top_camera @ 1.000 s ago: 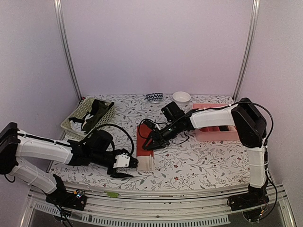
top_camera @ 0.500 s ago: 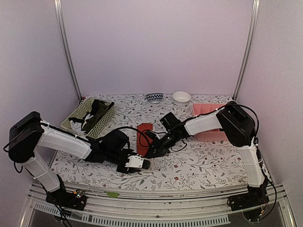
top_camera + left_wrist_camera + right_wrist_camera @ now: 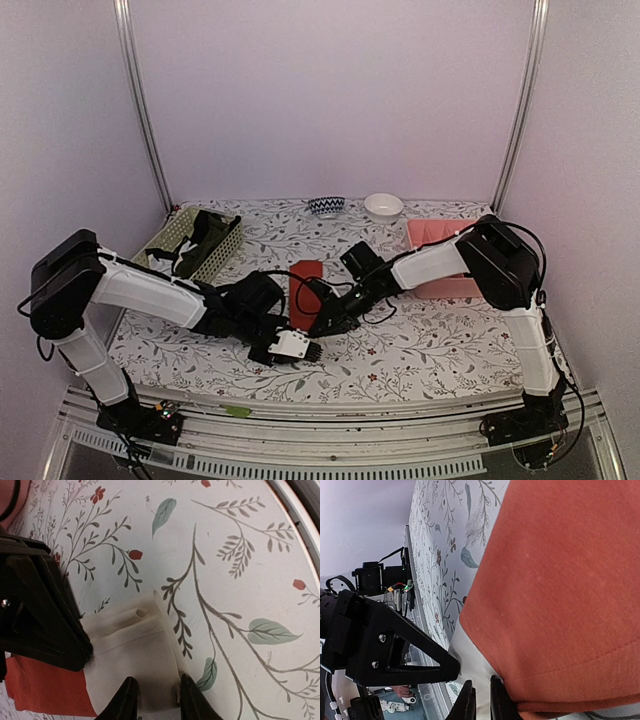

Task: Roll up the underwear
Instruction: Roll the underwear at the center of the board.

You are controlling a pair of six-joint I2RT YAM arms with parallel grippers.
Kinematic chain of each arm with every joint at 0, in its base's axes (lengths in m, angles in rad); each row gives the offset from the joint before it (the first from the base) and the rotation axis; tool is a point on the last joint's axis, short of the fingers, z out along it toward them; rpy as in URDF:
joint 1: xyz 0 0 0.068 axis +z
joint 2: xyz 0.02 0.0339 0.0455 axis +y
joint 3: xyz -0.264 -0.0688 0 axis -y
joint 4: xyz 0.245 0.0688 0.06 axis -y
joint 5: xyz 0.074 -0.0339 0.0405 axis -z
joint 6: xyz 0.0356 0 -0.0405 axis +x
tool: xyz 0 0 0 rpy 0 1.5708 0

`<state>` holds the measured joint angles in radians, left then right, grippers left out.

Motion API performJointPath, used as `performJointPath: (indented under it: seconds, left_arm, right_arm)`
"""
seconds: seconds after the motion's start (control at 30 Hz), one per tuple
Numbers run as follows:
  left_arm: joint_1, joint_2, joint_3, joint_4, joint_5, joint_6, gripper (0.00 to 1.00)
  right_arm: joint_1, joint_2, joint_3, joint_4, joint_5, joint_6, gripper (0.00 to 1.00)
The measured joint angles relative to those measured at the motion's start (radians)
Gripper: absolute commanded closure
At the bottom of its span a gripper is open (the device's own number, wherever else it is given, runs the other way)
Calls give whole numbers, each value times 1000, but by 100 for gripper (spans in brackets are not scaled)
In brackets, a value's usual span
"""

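The red-orange underwear (image 3: 305,285) lies as a flat strip on the flowered table, its cream-white part toward the near edge. My left gripper (image 3: 300,350) has its fingers either side of the cream part (image 3: 135,650) but has not yet closed on it; the red cloth (image 3: 45,690) shows at lower left. My right gripper (image 3: 325,325) is nearly closed on the cream edge beside the red-orange cloth (image 3: 570,580), its fingertips (image 3: 497,700) pressed to it. The two grippers are close together. Dark cloth (image 3: 205,240) lies in the basket.
A pale green perforated basket (image 3: 165,245) stands at the back left. A pink tray (image 3: 440,235) sits at the right behind my right arm. A patterned bowl (image 3: 326,206) and a white bowl (image 3: 383,205) stand at the back edge.
My left arm has swung in from the left and its gripper has moved slightly toward the cloth's near end. My right gripper has moved down along the strip toward the cream end.
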<state>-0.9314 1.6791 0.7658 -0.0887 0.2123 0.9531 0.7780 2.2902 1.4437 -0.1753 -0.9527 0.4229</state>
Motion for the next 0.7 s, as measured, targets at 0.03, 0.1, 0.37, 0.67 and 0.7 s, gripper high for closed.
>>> performJointPath:
  seconds: [0.03, 0.1, 0.37, 0.67, 0.7]
  left_arm:
    - [0, 4, 7, -7, 1, 5, 62]
    - [0, 16, 26, -24, 8, 14, 59]
    - [0, 55, 87, -90, 45, 33, 78]
    - [0, 83, 120, -161, 94, 57, 100]
    - [0, 78, 115, -164, 98, 59, 100]
  right_arm:
    - [0, 0, -7, 6, 0, 0, 87]
    - [0, -2, -18, 19, -3, 2, 87]
    - [0, -11, -42, 50, 0, 8, 87]
    - [2, -38, -97, 77, 5, 16, 88]
    - [5, -46, -111, 83, 5, 20, 88]
